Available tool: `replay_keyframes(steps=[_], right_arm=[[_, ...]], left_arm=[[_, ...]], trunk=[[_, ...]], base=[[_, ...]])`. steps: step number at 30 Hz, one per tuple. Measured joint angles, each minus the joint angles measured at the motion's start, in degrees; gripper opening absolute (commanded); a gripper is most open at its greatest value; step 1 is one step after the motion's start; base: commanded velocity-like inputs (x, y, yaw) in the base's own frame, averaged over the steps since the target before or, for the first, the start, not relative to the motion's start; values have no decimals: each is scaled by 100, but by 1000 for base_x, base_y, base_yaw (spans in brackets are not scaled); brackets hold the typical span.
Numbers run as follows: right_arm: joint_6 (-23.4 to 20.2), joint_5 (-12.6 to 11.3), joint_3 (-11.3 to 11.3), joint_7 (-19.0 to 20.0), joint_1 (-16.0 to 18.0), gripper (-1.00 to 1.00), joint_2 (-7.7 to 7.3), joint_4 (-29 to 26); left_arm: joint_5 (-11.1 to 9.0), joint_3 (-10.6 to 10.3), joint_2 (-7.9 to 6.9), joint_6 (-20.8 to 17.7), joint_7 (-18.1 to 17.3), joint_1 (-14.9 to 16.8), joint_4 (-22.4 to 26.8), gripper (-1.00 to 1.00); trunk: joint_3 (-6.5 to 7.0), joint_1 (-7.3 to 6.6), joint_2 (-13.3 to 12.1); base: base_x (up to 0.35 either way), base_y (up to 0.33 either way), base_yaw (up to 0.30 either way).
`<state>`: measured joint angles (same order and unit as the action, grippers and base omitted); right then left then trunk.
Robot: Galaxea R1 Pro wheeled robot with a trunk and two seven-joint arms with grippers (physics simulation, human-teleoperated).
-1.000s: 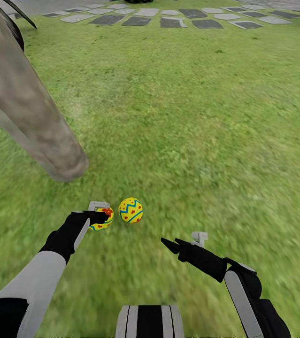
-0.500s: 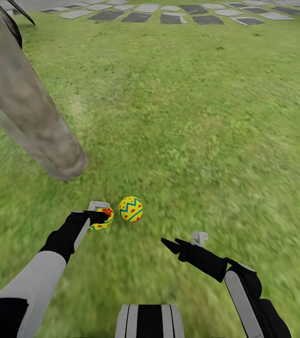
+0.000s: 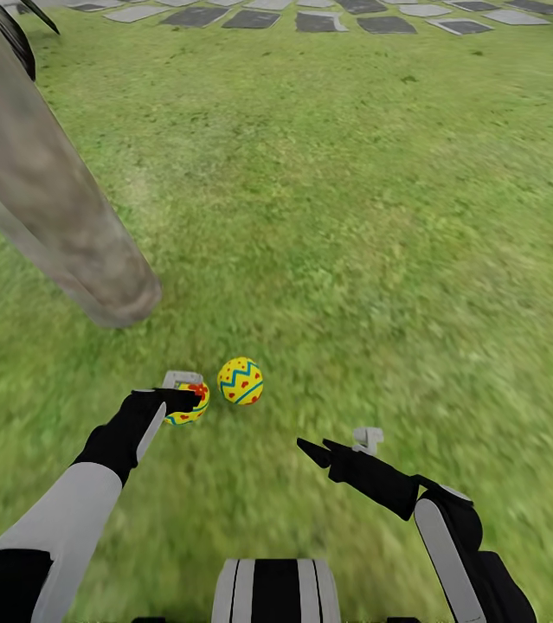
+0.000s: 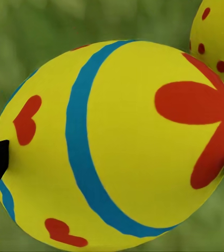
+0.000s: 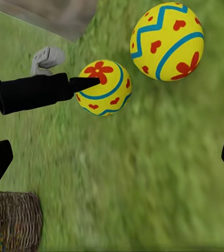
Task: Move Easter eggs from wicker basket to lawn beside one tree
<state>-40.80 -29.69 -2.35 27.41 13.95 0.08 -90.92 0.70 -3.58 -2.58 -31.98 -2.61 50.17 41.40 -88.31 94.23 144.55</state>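
Easter egg (image 3: 191, 405) sits pinched in the left gripper (image 3: 181, 400) jaws, low over the lawn (image 3: 354, 216); a second egg (image 3: 241, 382) lies at its 2 o'clock, near the tree (image 3: 94, 268). Right gripper (image 3: 338, 447) jaws are spread, holding nothing.

No readable text, labels or numbers anywhere

The lawn (image 3: 354, 216) is carrying a tree trunk (image 3: 68, 234), planted in the grass. One Easter egg (image 3: 241, 382) is lying on the grass near the trunk's foot. Grey paving stones (image 3: 328, 17) are bordering the lawn well beyond the trunk.
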Motion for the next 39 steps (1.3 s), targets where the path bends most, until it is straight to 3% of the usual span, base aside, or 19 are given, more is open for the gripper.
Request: replay_keyframes(steps=[11,35,39], right_arm=[[0,0,2,0,0,100,0,-1],[0,0,2,0,0,100,0,-1],[0,1,2,0,0,100,0,-1]], left_arm=[[1,-5,0,214,0,-17,59,-100],[0,-5,0,236,-1,-16,63,-100],[27,-5,0,242,1,-12,195,-100]], trunk=[[-89,10,5],[-244,28,15],[-331,37,21]], base=[[0,0,0],[0,0,0],[0,0,0]])
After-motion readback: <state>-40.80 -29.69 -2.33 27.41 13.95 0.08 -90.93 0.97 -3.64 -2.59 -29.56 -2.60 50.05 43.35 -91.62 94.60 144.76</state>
